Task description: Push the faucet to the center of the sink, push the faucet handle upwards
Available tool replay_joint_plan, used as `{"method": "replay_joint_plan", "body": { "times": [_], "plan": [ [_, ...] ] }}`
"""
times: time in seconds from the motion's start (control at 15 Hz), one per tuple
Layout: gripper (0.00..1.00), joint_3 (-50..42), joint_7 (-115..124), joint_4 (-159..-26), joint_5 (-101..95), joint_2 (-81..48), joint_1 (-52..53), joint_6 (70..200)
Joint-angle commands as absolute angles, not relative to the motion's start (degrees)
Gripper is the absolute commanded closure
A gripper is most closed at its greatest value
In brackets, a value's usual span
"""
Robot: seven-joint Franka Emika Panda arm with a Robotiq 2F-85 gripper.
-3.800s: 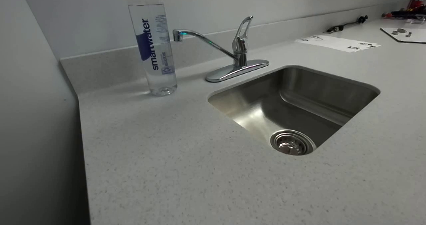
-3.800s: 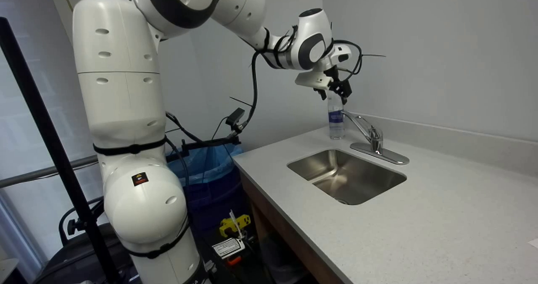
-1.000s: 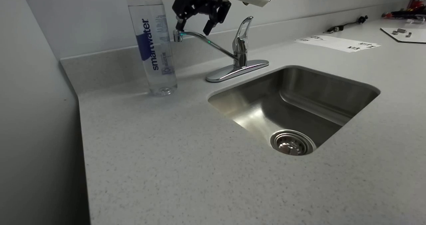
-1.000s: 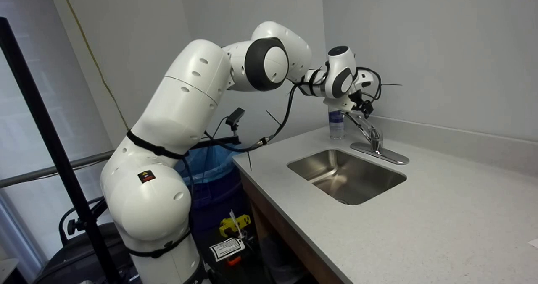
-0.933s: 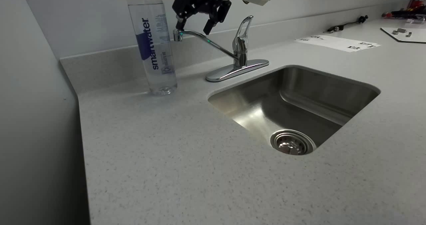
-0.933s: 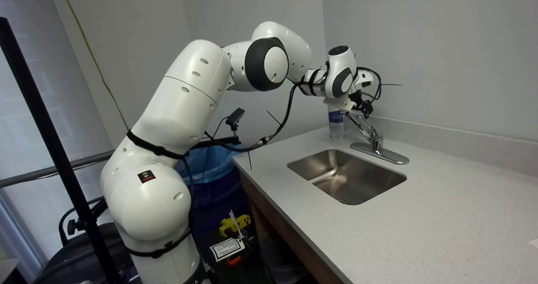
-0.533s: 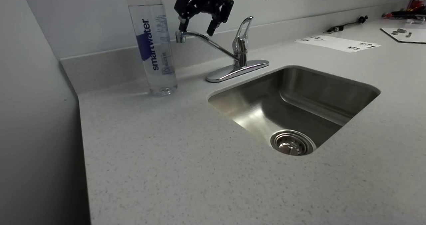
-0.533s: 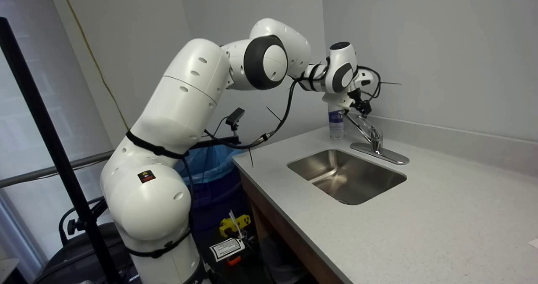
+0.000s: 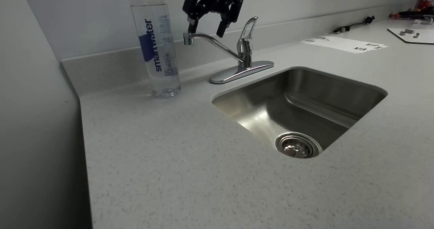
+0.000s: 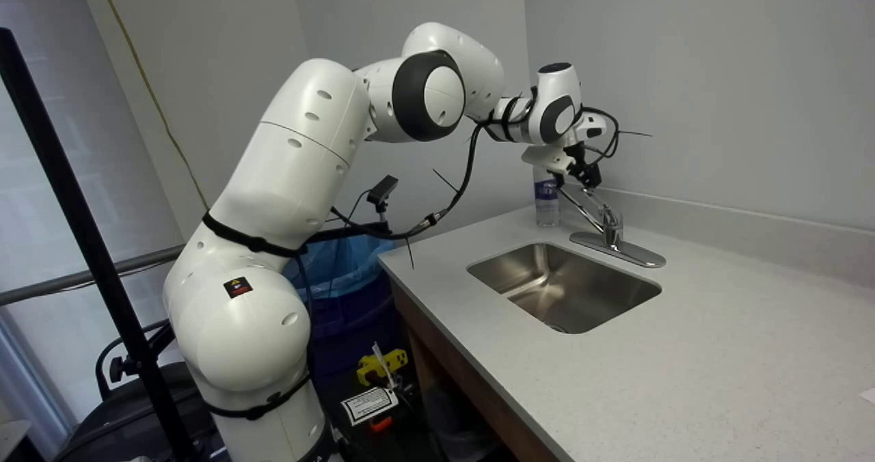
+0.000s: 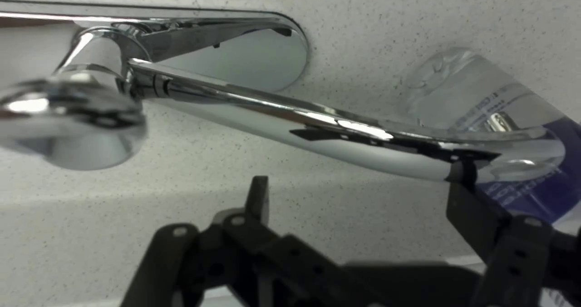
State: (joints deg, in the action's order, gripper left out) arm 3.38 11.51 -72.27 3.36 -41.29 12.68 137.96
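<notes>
Pale grey wall (image 9: 101, 19), speckled grey countertop (image 9: 152, 161): black two-fingered gripper (image 9: 206, 32) at a slim chrome faucet (image 9: 245, 62).

Near upper centre in an exterior view, the faucet stands wall-side of a rectangular brushed-steel sink (image 9: 312, 119); its long arched spout (image 9: 218, 44) points left toward a tall clear bottle with a blue label (image 9: 154, 49), and its short chrome lever handle (image 9: 243, 46) rises from the top. The gripper's fingers are spread wide, nothing held between them; at right in the wrist view, one fingertip (image 11: 475, 212) touches the spout near its end.
</notes>
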Motion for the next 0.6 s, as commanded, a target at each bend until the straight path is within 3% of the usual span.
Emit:
{"method": "replay_joint_plan", "body": {
  "times": [0.0,0.53],
  "plan": [
    [0.00,2.9,10.8,-75.5,1.8,-38.5,12.5,133.5],
    [0.00,3.2,9.9,-81.1,0.9,-34.6,12.4,133.0]
  ]
}}
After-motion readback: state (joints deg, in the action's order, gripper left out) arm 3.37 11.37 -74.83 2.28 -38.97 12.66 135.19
